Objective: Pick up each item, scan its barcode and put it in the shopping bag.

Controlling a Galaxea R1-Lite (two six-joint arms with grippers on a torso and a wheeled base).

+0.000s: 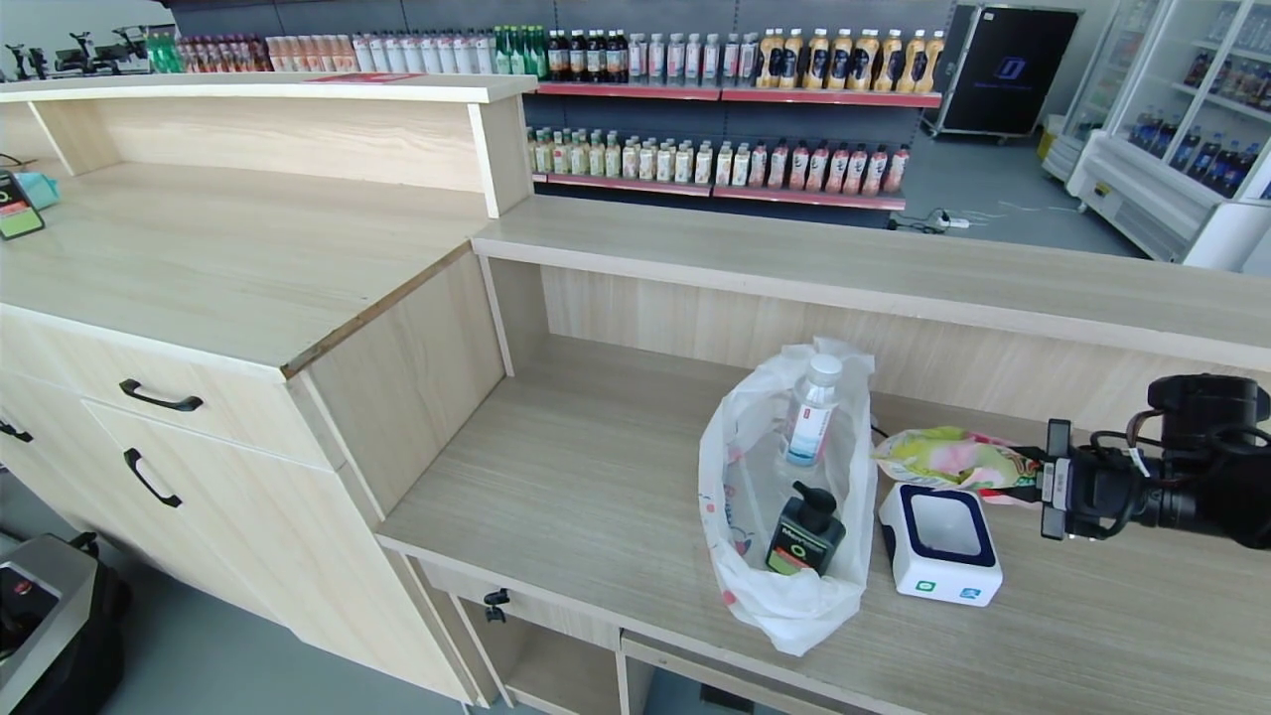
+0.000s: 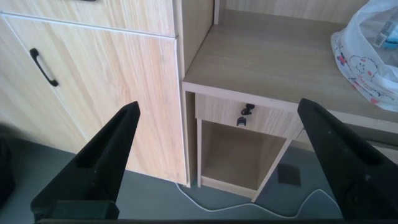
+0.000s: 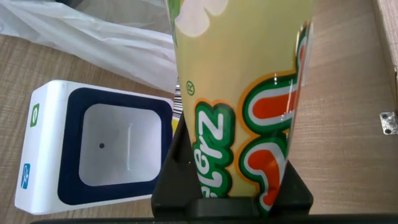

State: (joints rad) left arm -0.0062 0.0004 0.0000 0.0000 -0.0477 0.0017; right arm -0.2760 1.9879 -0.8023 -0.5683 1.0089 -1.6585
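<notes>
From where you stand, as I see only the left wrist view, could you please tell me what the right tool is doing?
Observer: The right tool is shut on a yellow-green snack bag, beside the scanner.
Operator: Thank you; which items are already packed?
Observer: A clear water bottle and a dark pump bottle lie inside the shopping bag.
Operator: And how does the scanner sit?
Observer: It sits on the counter, right of the shopping bag, window facing up.
</notes>
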